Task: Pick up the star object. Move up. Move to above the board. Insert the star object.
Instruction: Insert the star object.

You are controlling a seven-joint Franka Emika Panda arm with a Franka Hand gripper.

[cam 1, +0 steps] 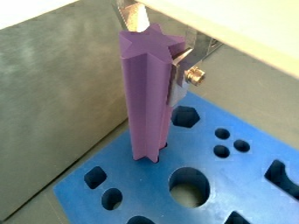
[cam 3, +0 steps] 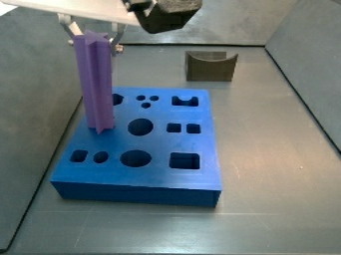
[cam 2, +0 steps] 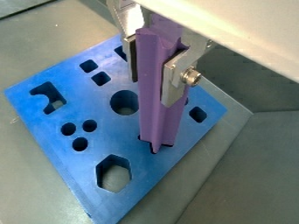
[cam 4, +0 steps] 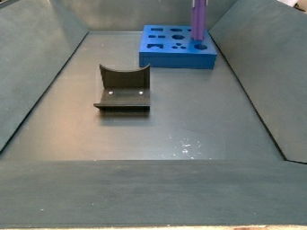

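One star object, wrist views: upright, long axis vertical, clamped near its top by the gripper. Side views: its foot meets the board at a hole; seating depth unclear.

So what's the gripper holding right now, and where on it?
The gripper holds the star object near its top, fingers clamped on its sides, above the board.
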